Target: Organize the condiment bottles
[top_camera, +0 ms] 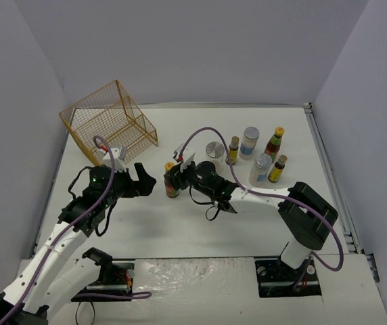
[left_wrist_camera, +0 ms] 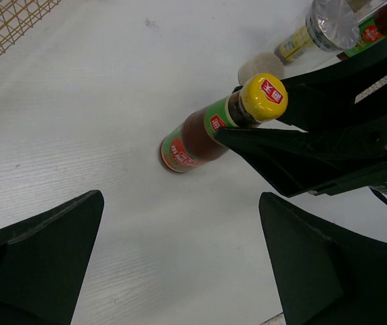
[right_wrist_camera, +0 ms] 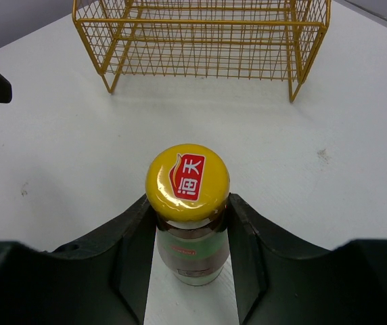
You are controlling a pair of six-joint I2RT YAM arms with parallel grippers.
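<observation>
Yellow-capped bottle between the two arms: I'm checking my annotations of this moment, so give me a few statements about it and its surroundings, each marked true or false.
The right gripper is shut on the yellow-capped bottle at its neck. True.
The left gripper also clamps that bottle. False: it is open and clear of it.
The bottle lies on its side. False: it is upright.
The wire basket holds no bottle. True.

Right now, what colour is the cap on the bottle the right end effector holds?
Yellow, red emblem. Cap of that bottle shows best in right wrist view.
</observation>
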